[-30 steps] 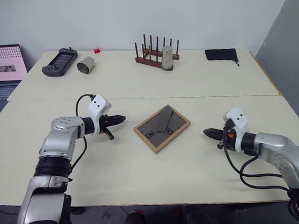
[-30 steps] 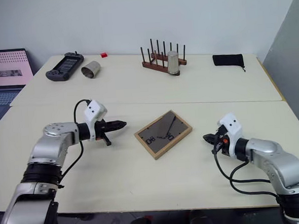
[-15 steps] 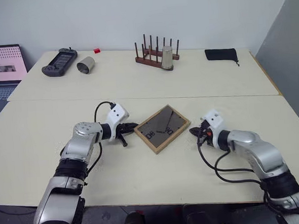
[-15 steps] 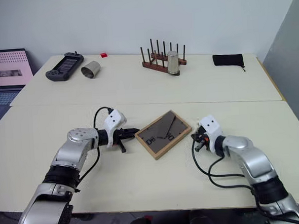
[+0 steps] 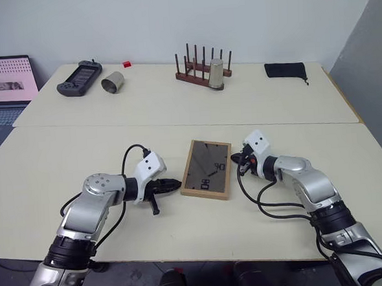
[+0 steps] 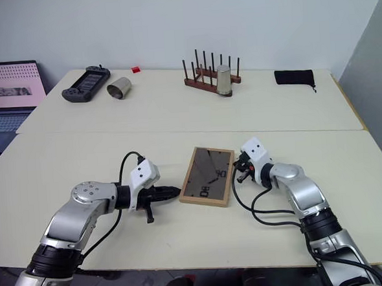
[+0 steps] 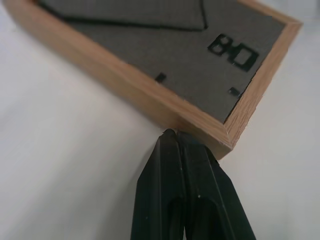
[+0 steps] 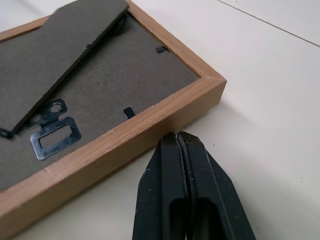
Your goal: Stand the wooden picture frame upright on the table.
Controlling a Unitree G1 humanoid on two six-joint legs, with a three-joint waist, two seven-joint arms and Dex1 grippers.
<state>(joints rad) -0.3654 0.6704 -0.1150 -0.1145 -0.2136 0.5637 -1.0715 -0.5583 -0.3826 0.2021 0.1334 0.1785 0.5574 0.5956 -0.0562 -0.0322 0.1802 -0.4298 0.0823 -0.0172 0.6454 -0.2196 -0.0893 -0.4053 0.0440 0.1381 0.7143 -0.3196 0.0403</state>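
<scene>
Frame (image 5: 207,169) lies flat on the table (image 5: 81,143), back side up, dark backing and fold-out stand facing the ceiling, between my two grippers. Not upright yet.

My left gripper (image 5: 176,183) is clenched, fingers pressed together with nothing between them. Tips sit right at the frame's near-left corner; in the left wrist view the tips (image 7: 172,137) meet the wooden edge just beside that corner, touching or as good as.

My right gripper (image 5: 235,158) is also clenched on nothing. It points at the frame's right long edge, near the far corner. In the right wrist view the fingertips (image 8: 176,139) are against the wood rail, just short of the corner; metal hanger clip (image 8: 51,131) and the stand flap are visible past them.

So I have one closed gripper on each side of the frame, on opposite corners, neither gripping it.

Well beyond both grippers, across the table seam: peg rack (image 5: 202,68) with a metal cup (image 5: 216,74) against it, another cup (image 5: 113,82) on its side, a game controller (image 5: 79,78), a black pouch (image 5: 284,70). A laptop (image 5: 4,86) sits off to my far left.
</scene>
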